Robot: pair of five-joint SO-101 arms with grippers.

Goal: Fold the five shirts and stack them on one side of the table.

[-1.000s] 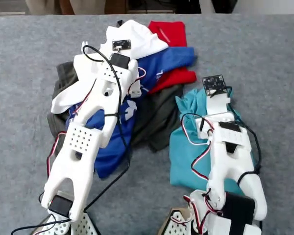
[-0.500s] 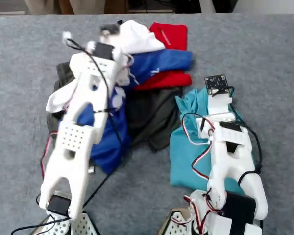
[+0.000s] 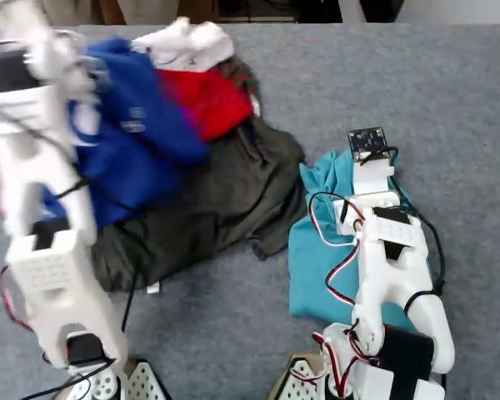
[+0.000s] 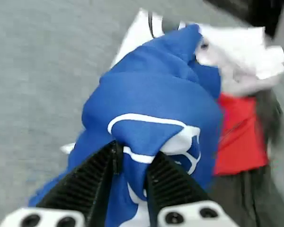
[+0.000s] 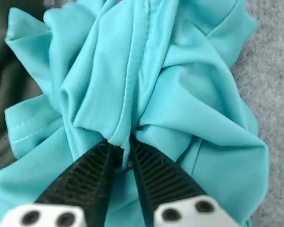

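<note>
Clamping blue shirt (image 4: 154,101), left pincer (image 4: 133,153)

Right claw (image 5: 124,150) pinching fold of bunched teal shirt (image 5: 180,90); grey table (image 5: 274,61) beside.

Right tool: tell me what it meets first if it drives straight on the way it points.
The crumpled turquoise fabric shirt: the right tool is shut on a fold of it, and more bunched cloth lies directly ahead. Depth beyond that is unclear.
</note>
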